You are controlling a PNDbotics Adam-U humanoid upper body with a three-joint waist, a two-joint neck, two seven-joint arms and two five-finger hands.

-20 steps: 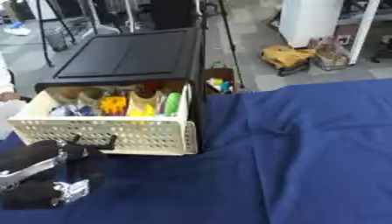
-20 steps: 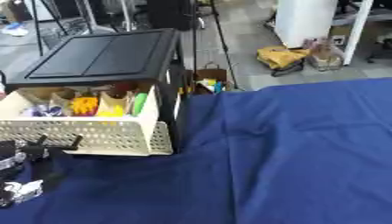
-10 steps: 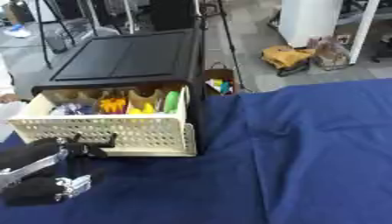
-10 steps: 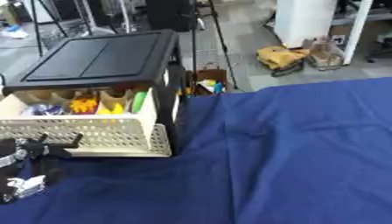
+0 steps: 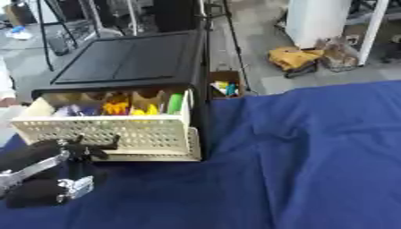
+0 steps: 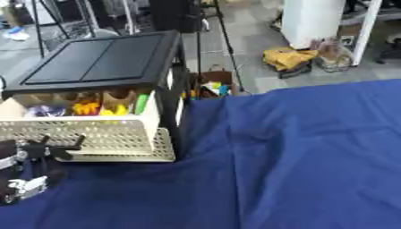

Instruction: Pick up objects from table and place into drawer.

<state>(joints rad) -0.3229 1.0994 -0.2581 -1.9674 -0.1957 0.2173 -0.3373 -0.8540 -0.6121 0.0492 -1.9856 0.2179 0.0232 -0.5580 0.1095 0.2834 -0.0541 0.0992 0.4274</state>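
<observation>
Left eye view: the cream drawer (image 5: pixel 109 129) stands pulled open from the black cabinet (image 5: pixel 133 60), yellow and green objects (image 5: pixel 145 106) inside. The left hand (image 5: pixel 47 172) hovers just before it above the blue counter (image 5: pixel 297 156), whether its fingers grip anything I cannot tell.

Right eye view: same drawer, hand at the lower left edge.

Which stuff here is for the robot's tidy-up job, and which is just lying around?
For the job:
drawer, pulled open
colourful objects inside it
left robot hand, by the drawer front

Just lying around:
yellow bag on the floor
small box behind the table
blue tablecloth
</observation>
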